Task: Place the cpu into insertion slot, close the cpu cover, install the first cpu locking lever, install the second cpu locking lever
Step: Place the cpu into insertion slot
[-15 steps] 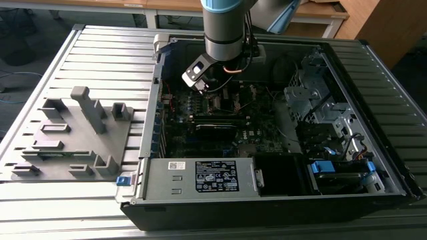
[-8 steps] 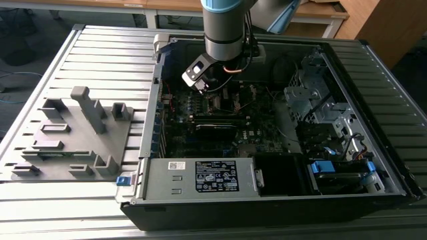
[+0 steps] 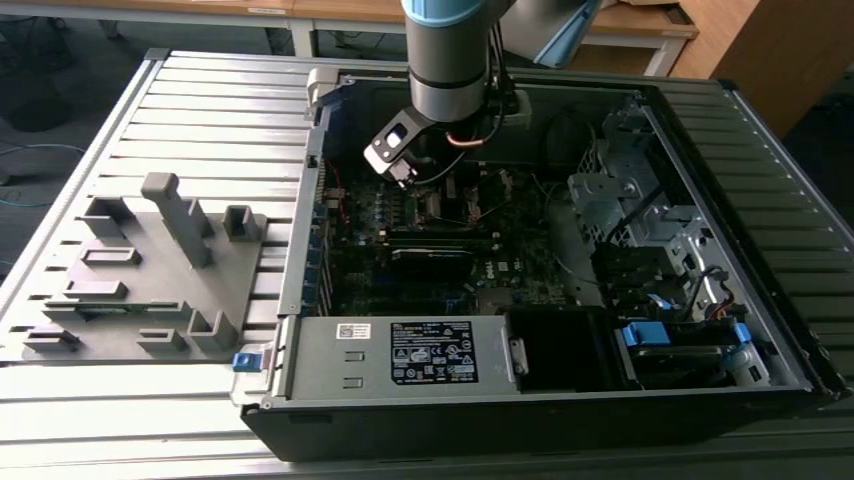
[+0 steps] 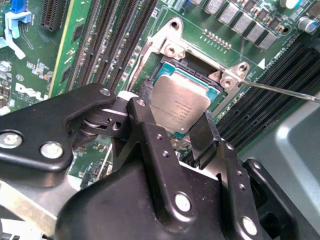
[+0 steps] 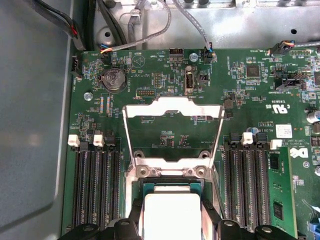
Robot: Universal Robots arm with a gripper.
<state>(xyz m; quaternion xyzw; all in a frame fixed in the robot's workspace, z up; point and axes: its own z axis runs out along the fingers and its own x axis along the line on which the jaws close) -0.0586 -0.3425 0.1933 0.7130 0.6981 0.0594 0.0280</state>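
The cpu (image 4: 181,102), a flat square chip with a grey metal face, sits low over the insertion slot (image 4: 167,66) on the green motherboard. My gripper (image 4: 175,112) is shut on it, one black finger on each of two opposite edges. In the first wrist view the cpu (image 5: 171,215) shows pale between the same fingertips (image 5: 135,222). The cpu cover (image 5: 172,103), a thin silvery frame, stands swung open beyond the slot. A thin metal locking lever (image 4: 282,90) sticks out free beside the slot. In the exterior view the gripper (image 3: 414,178) reaches down into the open computer case (image 3: 534,400).
Black memory slots (image 5: 95,185) flank the socket on both sides. Cables (image 5: 150,35) run along the case wall past the board's edge. A drive cage (image 3: 627,200) stands on the exterior view's right, and a grey fixture (image 3: 147,270) lies on the slatted table to its left.
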